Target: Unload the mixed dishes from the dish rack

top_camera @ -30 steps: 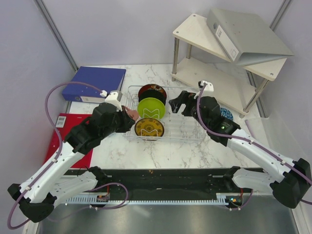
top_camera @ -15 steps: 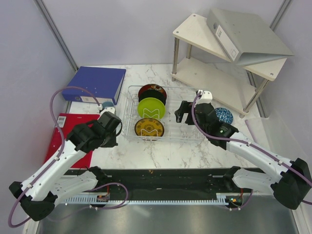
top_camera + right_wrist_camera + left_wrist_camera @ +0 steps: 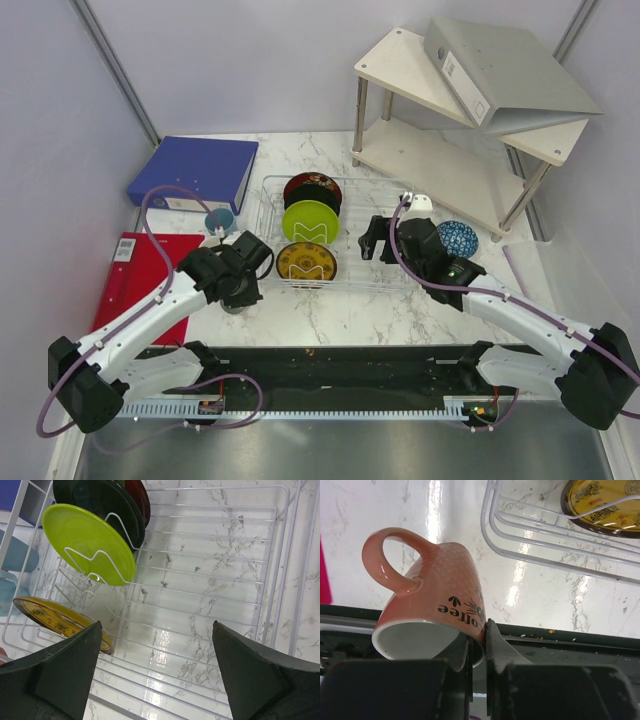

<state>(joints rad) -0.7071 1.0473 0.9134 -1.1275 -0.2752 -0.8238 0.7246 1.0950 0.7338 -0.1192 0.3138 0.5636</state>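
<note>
Contents of the marble worktop, as they stand:

- Dish rack: white wire basket, centre of the worktop. Its left end holds four plates in a row: at the back a dark red floral plate with a glossy black plate just in front of it, then a lime green plate upright in a wire slot, and nearest a yellow-brown patterned plate leaning low. The right half of the rack is bare wire.
- Left claw: closed on the rim of a pink mug, one finger inside and one outside. The mug is tilted with its handle up, off the near-left corner of the rack and outside it.
- Right claw: jaws wide apart, holding nothing, over the bare right half of the rack.
- Small blue patterned dish: on the worktop, right of the rack.
- Light-blue mug: on the worktop, left of the rack, near a blue binder.
- Red folder: left edge.
- White two-tier shelf: back right, with a grey binder on top.
</note>
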